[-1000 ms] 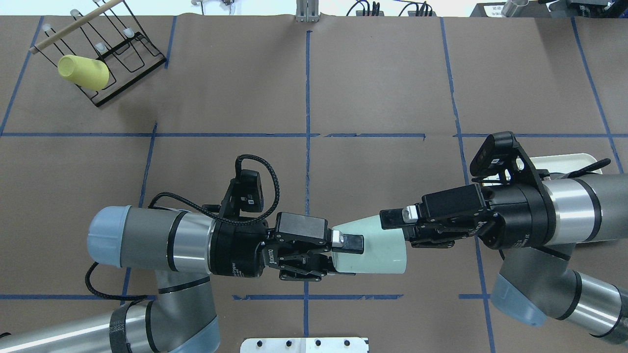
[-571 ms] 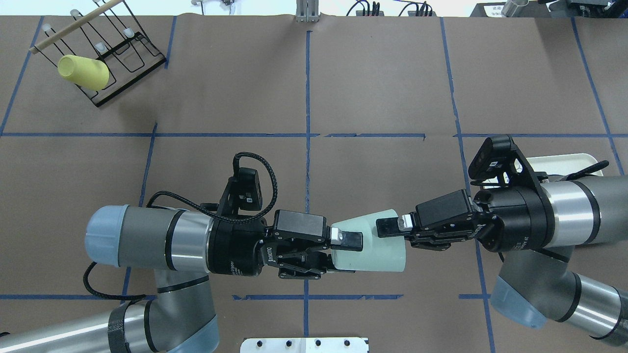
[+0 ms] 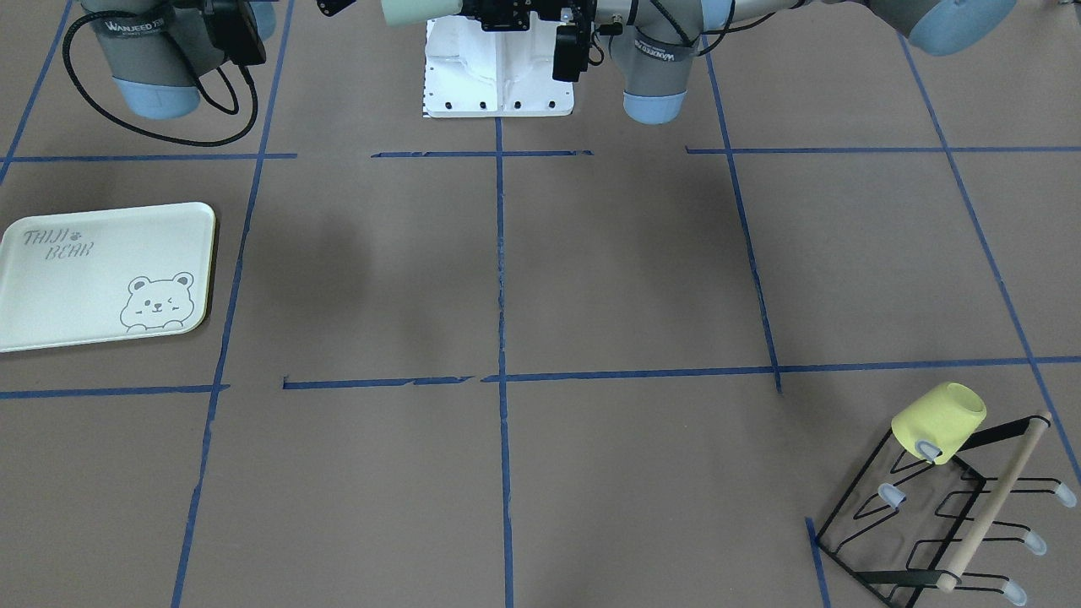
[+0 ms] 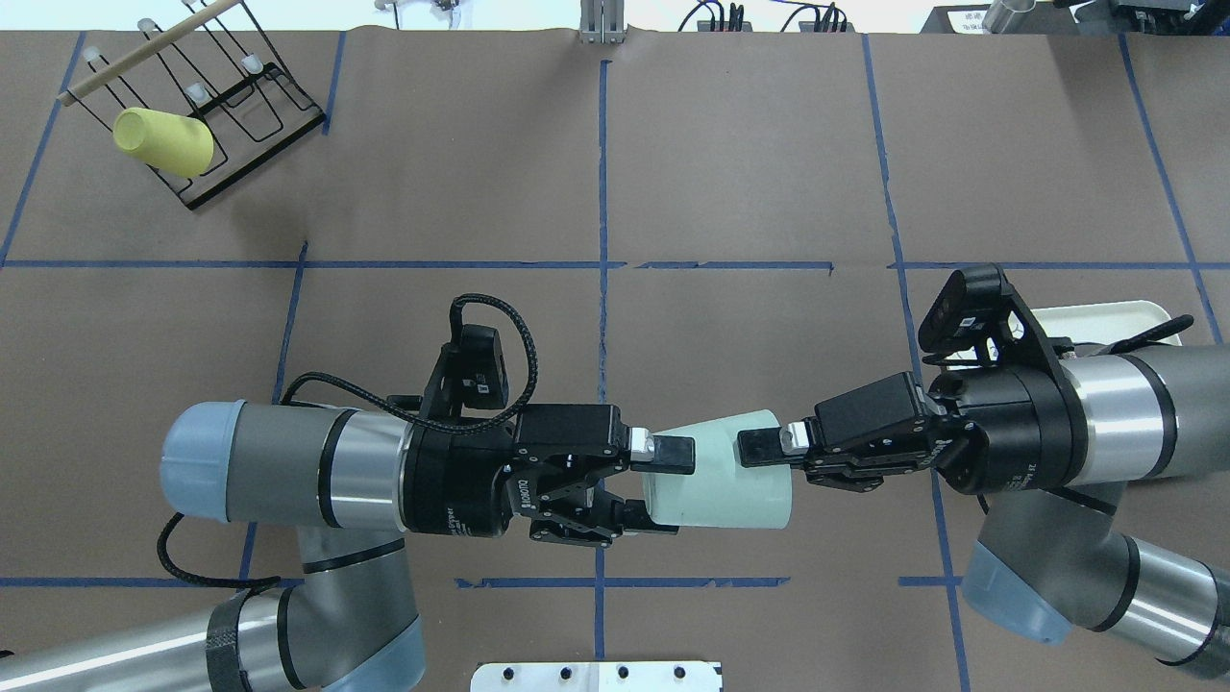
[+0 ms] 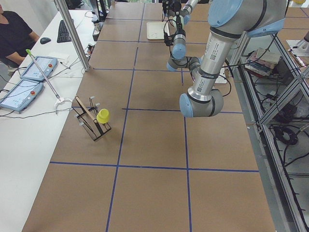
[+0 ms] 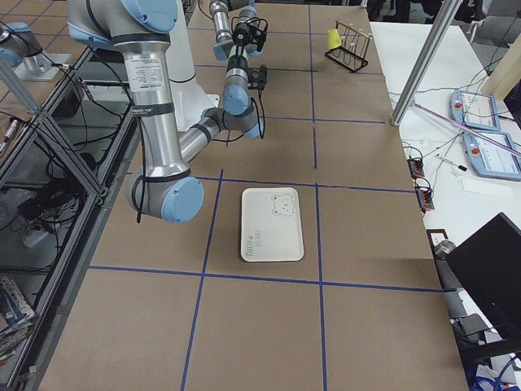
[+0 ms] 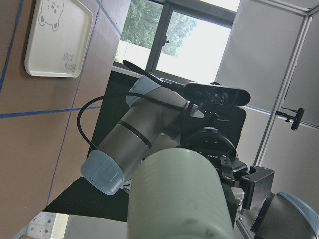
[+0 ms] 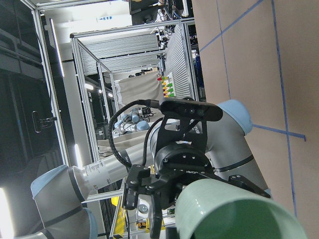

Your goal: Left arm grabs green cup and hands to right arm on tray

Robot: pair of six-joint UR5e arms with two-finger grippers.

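Observation:
The pale green cup lies on its side in the air between both grippers, its wide mouth towards the right arm. It also shows in the front view, the left wrist view and the right wrist view. My right gripper is shut on the cup's rim, with one finger over the wall. My left gripper is open at the cup's base, its fingers spread off the wall. The cream tray with the bear drawing lies on the table behind the right wrist, seen whole in the front view.
A yellow cup hangs on a black wire rack at the far left corner. Blue tape lines cross the brown table. A white base plate sits at the near edge between the arms.
The right gripper moved in and closed on the cup's rim. The left gripper's fingers spread apart and the left arm drew back a little to the left.

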